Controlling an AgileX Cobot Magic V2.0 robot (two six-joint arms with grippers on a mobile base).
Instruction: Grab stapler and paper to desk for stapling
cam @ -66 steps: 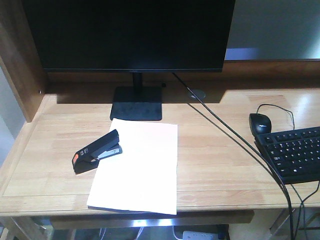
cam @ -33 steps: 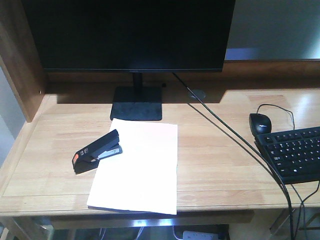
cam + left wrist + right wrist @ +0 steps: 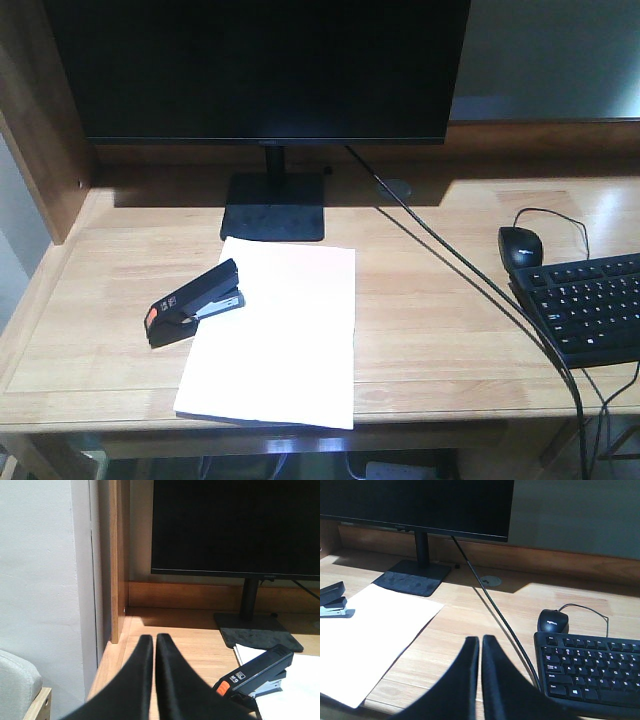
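Front-facing view: nothing has shifted; the small black stapler (image 3: 194, 303) overlaps the left edge of the large white paper sheet (image 3: 274, 331) near the light-wood counter's (image 3: 440, 330) front edge. Left claw (image 3: 152, 645) and right claw (image 3: 480, 647) both pinched narrow, holding nothing.

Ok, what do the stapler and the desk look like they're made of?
Stapler: apparently matte black plastic shell, silver metal strip along the jaw, orange-red patch at the rear. Desk: light wood, judging by visible plank seams and grain, with a slight sheen.

Dim scene, bright sunlit desk (image 3: 470, 330), monitor (image 3: 265, 65) shadow, sharp focus
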